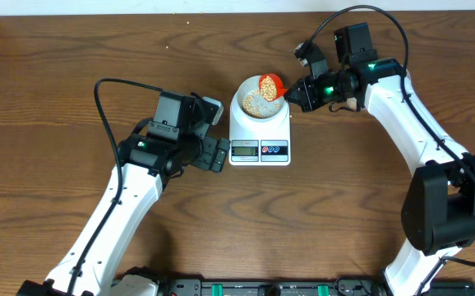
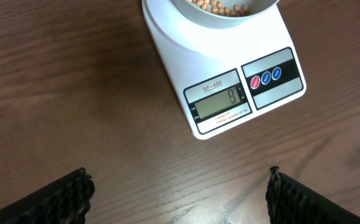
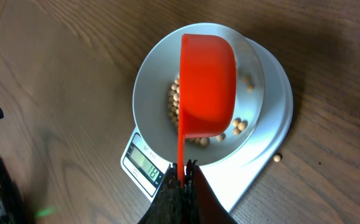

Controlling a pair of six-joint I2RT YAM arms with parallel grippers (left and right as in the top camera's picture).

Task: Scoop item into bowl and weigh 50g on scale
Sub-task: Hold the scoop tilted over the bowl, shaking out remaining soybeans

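Note:
The white scale (image 1: 260,134) sits mid-table with the white bowl (image 1: 255,104) on it, holding tan beans (image 1: 254,104). My right gripper (image 1: 297,92) is shut on the handle of an orange scoop (image 1: 269,85), which is tipped over the bowl's right rim. In the right wrist view the scoop (image 3: 208,87) hangs over the bowl (image 3: 152,74), hiding most of the beans (image 3: 175,99), and the gripper (image 3: 181,169) pinches its thin handle. One bean (image 3: 278,158) lies on the table beside the scale (image 3: 273,106). My left gripper (image 2: 179,186) is open and empty, just left of the scale (image 2: 230,62).
The left wrist view shows the scale's display (image 2: 220,101) and its red and blue buttons (image 2: 265,77). A black rail (image 1: 246,288) runs along the table's front edge.

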